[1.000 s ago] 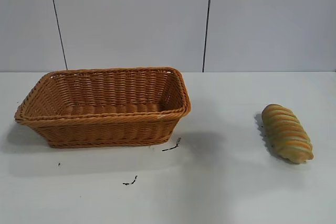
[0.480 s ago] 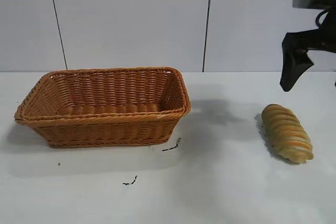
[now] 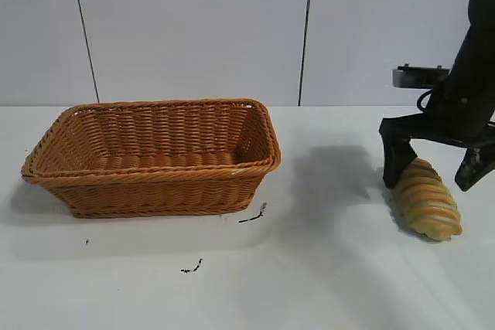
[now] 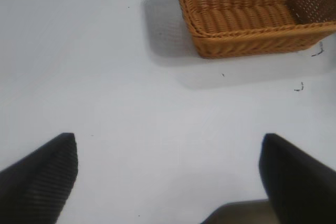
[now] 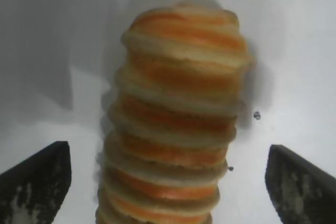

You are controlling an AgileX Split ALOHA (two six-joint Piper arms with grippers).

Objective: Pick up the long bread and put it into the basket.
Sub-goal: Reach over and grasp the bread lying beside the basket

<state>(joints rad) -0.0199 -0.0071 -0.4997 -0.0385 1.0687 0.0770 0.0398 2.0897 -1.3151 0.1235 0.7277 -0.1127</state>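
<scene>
The long bread, tan with orange-brown ridged stripes, lies on the white table at the right. My right gripper is open and has come down over its far end, one finger on each side, not touching it. In the right wrist view the loaf runs between the two dark fingertips with gaps on both sides. The orange-brown wicker basket stands empty at the left of the table. It also shows in the left wrist view. My left gripper is open over bare table, out of the exterior view.
A white table carries small black marks in front of the basket. A grey panelled wall stands behind. A wide stretch of bare table separates the basket and the bread.
My right arm came into view from the upper right and dropped down. Its open fingers now straddle the far end of the bread. The bread and basket have not moved.
</scene>
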